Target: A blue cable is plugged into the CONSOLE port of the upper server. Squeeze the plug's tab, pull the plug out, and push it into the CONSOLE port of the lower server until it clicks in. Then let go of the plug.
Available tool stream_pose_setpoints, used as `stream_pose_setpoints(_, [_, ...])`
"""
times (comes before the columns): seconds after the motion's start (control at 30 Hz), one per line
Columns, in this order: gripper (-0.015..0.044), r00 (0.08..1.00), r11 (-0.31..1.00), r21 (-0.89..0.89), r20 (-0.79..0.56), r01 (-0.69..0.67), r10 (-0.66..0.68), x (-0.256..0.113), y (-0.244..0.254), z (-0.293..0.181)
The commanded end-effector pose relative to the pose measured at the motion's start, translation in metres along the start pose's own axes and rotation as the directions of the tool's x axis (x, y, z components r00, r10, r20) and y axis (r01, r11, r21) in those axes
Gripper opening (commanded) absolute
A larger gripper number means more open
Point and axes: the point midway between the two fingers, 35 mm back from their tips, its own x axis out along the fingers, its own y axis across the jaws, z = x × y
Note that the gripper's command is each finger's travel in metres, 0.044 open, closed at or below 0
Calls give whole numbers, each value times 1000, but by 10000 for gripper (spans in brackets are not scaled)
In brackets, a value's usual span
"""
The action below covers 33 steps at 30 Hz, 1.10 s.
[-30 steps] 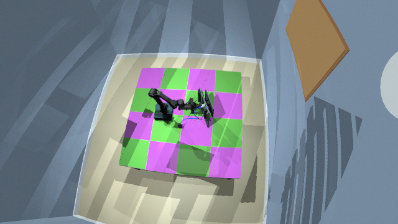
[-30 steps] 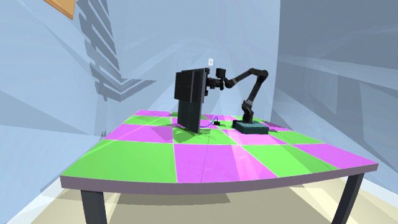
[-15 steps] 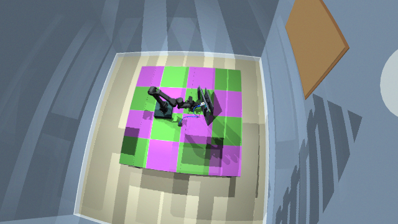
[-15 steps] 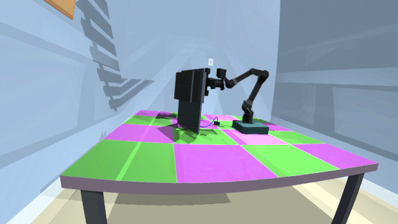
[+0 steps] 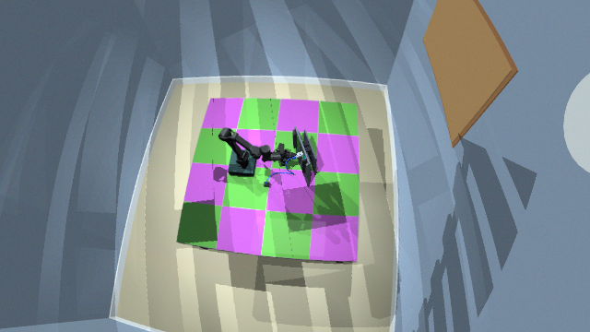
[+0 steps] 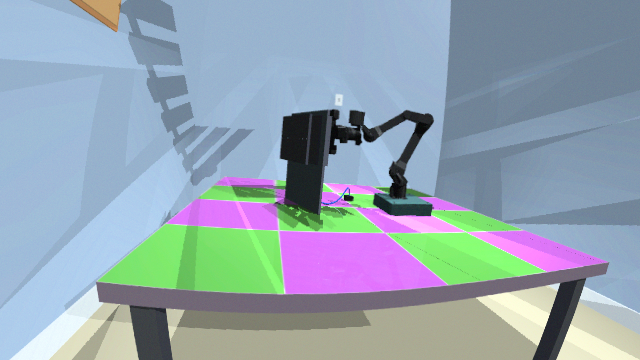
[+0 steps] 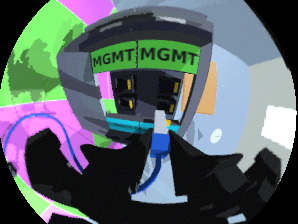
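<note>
gripper [image 7: 160, 131] near green "mgmt" labels [image 7: 168, 56]

Chkd pink/green tabletop [image 5: 286, 235] [image 6: 360, 260]; arm base [image 5: 249, 172] [image 6: 422, 207], upright rack panel [image 5: 308, 179] [image 6: 304, 187] on it.

Showing matt black, plastic-like surfaces along the arm [image 5: 241, 142] [image 6: 412, 142]. Presenting smooth, matt dark faces on the base block [image 5: 235, 171] [image 6: 420, 207]. Looking smooth and plastic on the blue plug [image 7: 160, 142] and cable [image 5: 278, 173] [image 6: 348, 190] [image 7: 157, 172]. Appearing flat and unglossed on the MGMT labels [image 7: 169, 56]. Displaying a smooth, faintly sheened finish across the chequered tabletop [image 5: 240, 231] [image 6: 330, 260] [image 7: 45, 125]. Resembling matt wood or cork on the tan board [image 5: 470, 69] [image 6: 102, 15] [image 7: 206, 90].
</note>
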Motion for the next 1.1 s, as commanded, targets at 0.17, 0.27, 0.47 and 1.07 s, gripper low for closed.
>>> stream_pose_setpoints(0.17, [0, 1000, 1000, -6, 0, 11, -11, -6, -4, -2])
stream_pose_setpoints(0.27, [0, 1000, 1000, -6, 0, 11, -11, -7, -4, -3])
stream_pose_setpoints(0.47, [0, 1000, 1000, -6, 0, 10, -10, -9, -4, -4])
stream_pose_setpoints(1.07, [0, 1000, 1000, -7, 0, 10, -10, -17, -4, -9])
